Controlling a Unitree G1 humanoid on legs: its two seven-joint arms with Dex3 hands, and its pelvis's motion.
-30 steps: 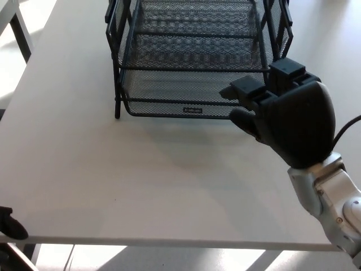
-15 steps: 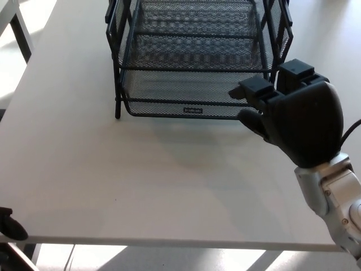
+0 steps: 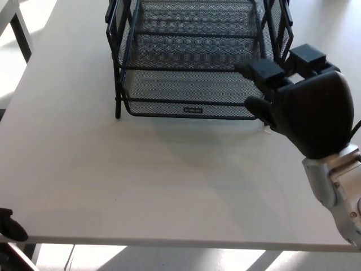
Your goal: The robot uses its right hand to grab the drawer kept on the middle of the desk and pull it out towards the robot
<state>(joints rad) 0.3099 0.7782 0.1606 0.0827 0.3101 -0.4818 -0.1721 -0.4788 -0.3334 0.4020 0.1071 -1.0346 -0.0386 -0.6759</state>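
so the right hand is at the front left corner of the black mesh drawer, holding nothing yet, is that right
Not quite: the head view shows the right hand at the front right corner of the black mesh drawer, not the left. The rest holds: its fingers are apart and it holds nothing yet.

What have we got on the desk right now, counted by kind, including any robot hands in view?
Black wire mesh drawer rack: 1
White desk: 1
Robot right hand, black, fingers apart beside the rack's front right corner: 1
Robot left hand, black, partly in view at the lower left edge: 1
Total: 4
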